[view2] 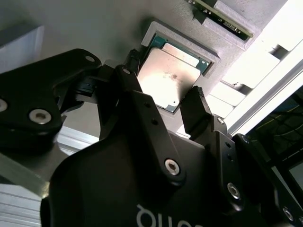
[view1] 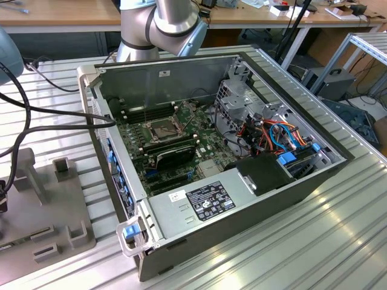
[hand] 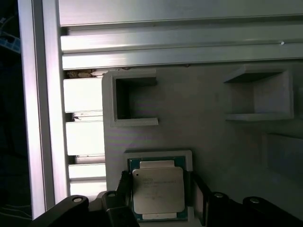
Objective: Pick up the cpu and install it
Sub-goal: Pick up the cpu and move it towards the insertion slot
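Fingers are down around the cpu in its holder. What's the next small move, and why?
Probably close the gripper gently on the cpu. In both wrist views its fingers stand open on opposite sides of the chip, which lies flat in the grey holder pocket, so it looks lined up.

Dim wrist views, glare on the cpu [view2: 168, 82]
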Robot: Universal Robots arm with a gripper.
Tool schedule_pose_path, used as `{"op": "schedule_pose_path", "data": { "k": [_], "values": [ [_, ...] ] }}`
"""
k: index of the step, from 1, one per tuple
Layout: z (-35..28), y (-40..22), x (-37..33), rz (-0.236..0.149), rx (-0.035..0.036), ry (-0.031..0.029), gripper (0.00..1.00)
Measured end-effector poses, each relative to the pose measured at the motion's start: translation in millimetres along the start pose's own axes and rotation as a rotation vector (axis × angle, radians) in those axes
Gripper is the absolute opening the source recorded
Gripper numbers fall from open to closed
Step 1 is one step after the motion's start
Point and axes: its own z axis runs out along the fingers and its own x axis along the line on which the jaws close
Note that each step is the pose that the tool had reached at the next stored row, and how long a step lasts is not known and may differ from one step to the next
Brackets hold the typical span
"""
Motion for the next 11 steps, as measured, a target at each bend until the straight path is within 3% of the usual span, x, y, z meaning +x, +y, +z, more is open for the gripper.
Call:
{"op": "schedule_pose_path", "data": {
  "k": [11],
  "values": [
    [1.6,0.0,1.1,0.0,0.0004,-0.0004,0.62]
  ]
}}
